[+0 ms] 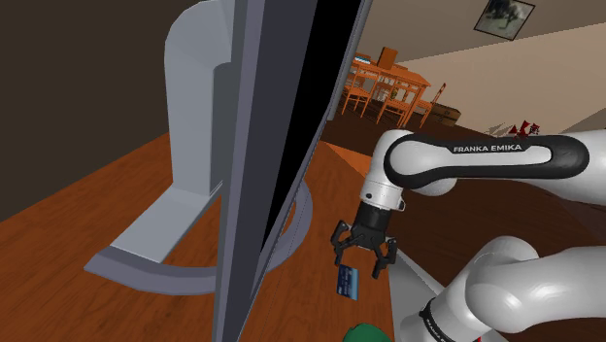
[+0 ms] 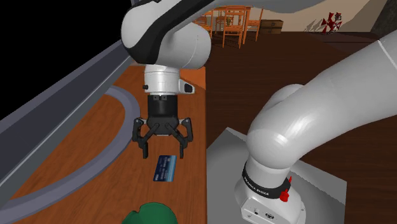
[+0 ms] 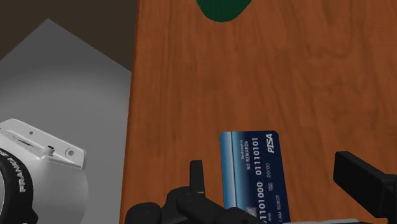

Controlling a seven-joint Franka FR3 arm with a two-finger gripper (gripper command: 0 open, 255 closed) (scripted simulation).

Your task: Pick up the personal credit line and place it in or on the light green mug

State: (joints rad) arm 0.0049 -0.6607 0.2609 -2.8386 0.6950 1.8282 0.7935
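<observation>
A blue credit card [image 1: 349, 282] lies flat on the wooden desk [image 1: 117, 209], close to the desk's edge by my stand. My gripper [image 1: 360, 267] hangs just above it, open, fingers spread and touching nothing. In the second exterior view the gripper [image 2: 162, 151] is directly over the card's [image 2: 166, 167] far end. In the wrist view the card [image 3: 253, 172] lies between the fingers of the gripper [image 3: 280, 184], nearer one finger [image 3: 196, 178] than the other. The mug [image 1: 367, 333] is dark green and cut off by the picture's edge; it stands a short way past the card [image 2: 149, 215] [image 3: 222, 7].
A large monitor [image 1: 282, 117] on a grey stand with a curved base [image 1: 146, 262] rises close beside the gripper. My grey stand box [image 2: 280, 184] adjoins the desk edge. Wooden chairs [image 1: 379, 92] stand far behind.
</observation>
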